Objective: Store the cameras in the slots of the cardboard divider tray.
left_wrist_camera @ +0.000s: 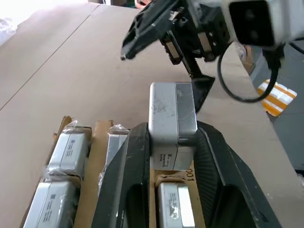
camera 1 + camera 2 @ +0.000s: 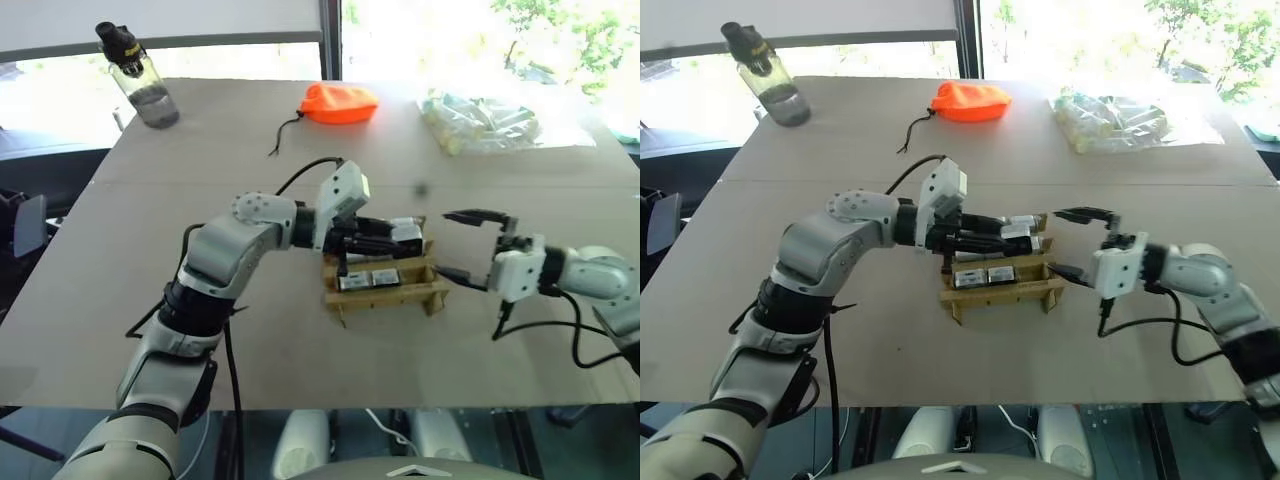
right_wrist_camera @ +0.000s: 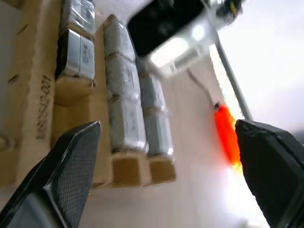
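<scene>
The tan cardboard divider tray [image 2: 385,296] lies on the table in front of me, with several wrapped cameras [image 2: 367,280] in its slots. My left gripper [image 1: 173,132] is shut on a silver-grey and white camera [image 1: 167,108] and holds it just above the tray's far right part. More cameras [image 1: 66,153] sit in the slots below it. Right of the tray, my right gripper [image 2: 463,246] hangs open with nothing between its fingers [image 3: 71,164]. In the right wrist view the filled rows [image 3: 124,118] lie ahead of it.
At the back of the table are an orange pouch [image 2: 338,103] with a black cord, a clear bag of parts [image 2: 480,122] on the right and a water bottle [image 2: 140,78] on the left. A seam runs across the tabletop behind the tray.
</scene>
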